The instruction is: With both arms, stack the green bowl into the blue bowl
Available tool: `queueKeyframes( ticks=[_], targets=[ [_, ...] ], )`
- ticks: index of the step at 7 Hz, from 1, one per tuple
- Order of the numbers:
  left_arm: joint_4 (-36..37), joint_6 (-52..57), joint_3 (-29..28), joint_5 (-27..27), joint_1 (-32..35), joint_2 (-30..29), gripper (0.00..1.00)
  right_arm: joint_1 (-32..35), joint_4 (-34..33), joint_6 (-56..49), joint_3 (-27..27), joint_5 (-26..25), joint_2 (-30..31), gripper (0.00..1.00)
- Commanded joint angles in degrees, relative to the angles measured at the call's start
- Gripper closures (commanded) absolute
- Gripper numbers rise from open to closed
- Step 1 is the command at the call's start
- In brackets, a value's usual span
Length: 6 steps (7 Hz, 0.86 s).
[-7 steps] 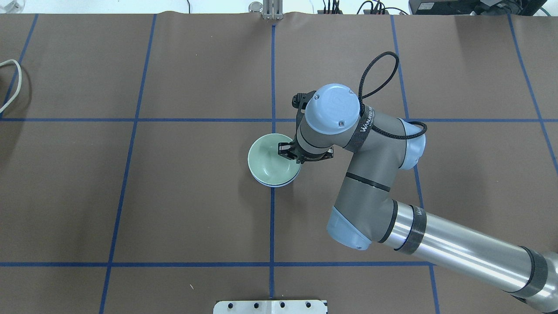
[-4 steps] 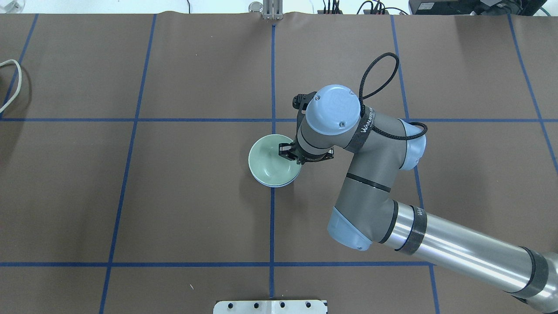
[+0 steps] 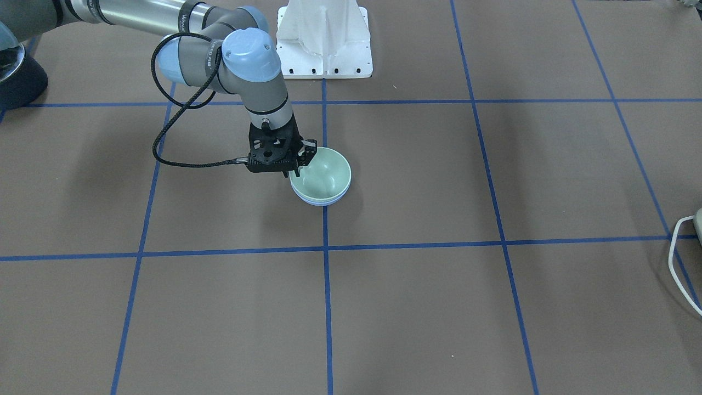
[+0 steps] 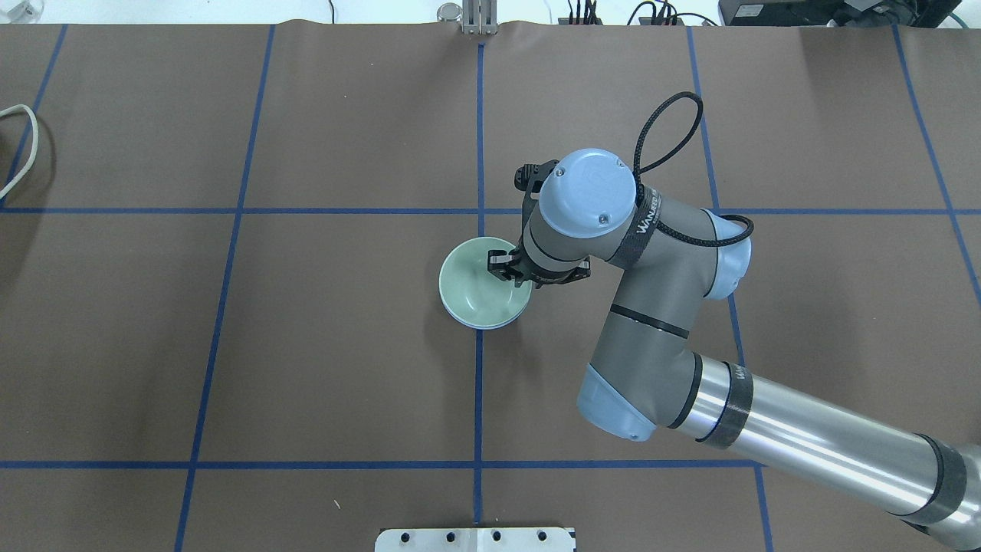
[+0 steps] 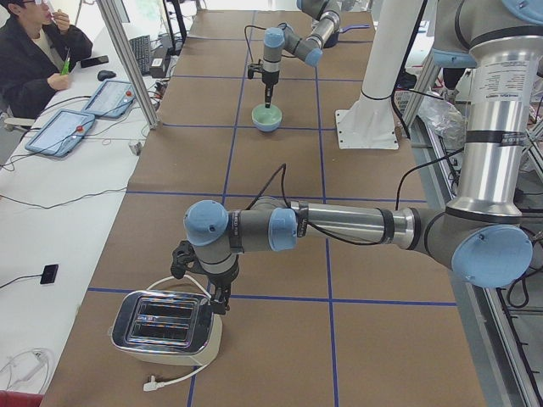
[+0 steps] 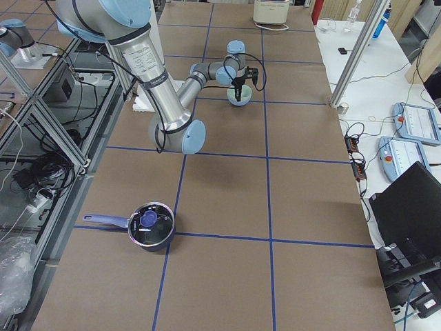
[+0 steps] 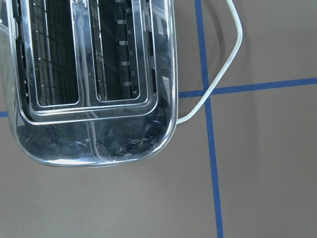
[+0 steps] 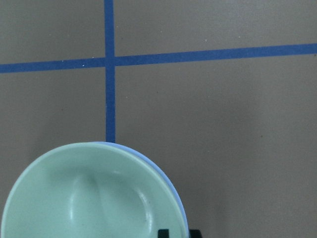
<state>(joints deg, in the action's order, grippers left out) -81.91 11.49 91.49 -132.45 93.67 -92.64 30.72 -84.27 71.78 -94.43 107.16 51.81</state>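
Here the right arm (image 4: pixel 651 307) crooks down over the counter (image 4: pixel 306 345), the right tool (image 4: pixel 512 277) letting go of the green bowl's (image 4: pixel 475 287) rim; that bowl sits nested in the blue bowl (image 3: pixel 322 203). Farther off, the left tool (image 5: pixel 215 295) hangs above a toaster (image 5: pixel 165 320), its grip impossible to judge; a pot (image 6: pixel 151 226) lies well apart.

Glossy green bowl (image 4: pixel 479 287); mirror-polished metal toaster (image 7: pixel 94 139)

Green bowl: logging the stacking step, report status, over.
Right hand releases rim of small glossy mint-green bowl, nested inside glossy periwinkle-blue bowl. Left hand far off over chrome toaster, grip state unreadable.
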Motion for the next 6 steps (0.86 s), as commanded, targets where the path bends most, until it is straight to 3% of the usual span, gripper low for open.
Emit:
queueKeyframes(
  ticks=[1,3,6],
  targets=[
    [0.0,-0.16,0.0,0.0,-0.06,0.0,0.01,3.7,-0.72,-0.76,-2.07,1.63,-0.04,0.0],
    [0.0,-3.81,0.26,-0.09,-0.06,0.0,0.01,13.52,-1.24,-5.9,-2.08,10.04,1.61,0.0],
    [0.0,-8.83,2.01,-0.87,-0.06,0.09,0.01,30.74,-5.8,-33.53,-1.38,17.01,10.47,0.0]
  ],
)
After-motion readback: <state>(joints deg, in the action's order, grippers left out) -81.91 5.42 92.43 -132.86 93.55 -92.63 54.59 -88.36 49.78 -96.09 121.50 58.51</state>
